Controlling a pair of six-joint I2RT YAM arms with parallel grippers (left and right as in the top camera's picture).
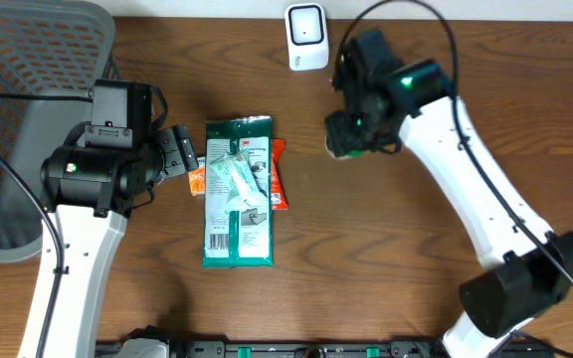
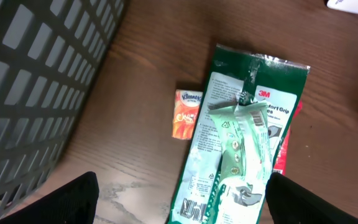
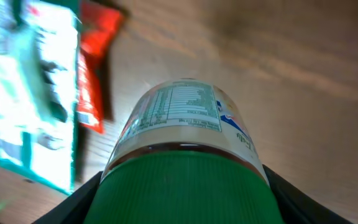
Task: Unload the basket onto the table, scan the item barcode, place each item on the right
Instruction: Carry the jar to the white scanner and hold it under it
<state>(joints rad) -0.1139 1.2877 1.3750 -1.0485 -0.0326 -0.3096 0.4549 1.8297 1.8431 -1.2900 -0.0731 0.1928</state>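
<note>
**Bottle in the right hand, scanner just beyond it**

Bottle (image 3: 179,118) sat clamped between the fingers of the right gripper (image 1: 361,124), green cap toward the wrist and its long axis running out away from the hand. In the overhead view the white scanner (image 1: 306,37) stood near the far edge of the table (image 1: 366,259), close to that gripper and a little to the left of it. The right arm was plainly the nearer one. My reading is that the coming move depended on turning the bottle until its barcode faced the scanner's window. No barcode on the bottle showed in any view. The side of the label facing the wrist camera carried a printed table, probably nutrition facts, too small to read.

The left gripper (image 1: 182,154) stood wide open with nothing between its fingers. It hovered beside the grey basket (image 1: 28,60), just left of a small heap of packets well away from the scanner. The long green pack (image 2: 241,143) on top read "3M" and part of "…fort Grip". A small orange tissue packet (image 2: 188,114) beside it appeared to read "Kleenex". A red wrapper (image 1: 279,174) showed from under the green pack's right edge, its print illegible.
</note>
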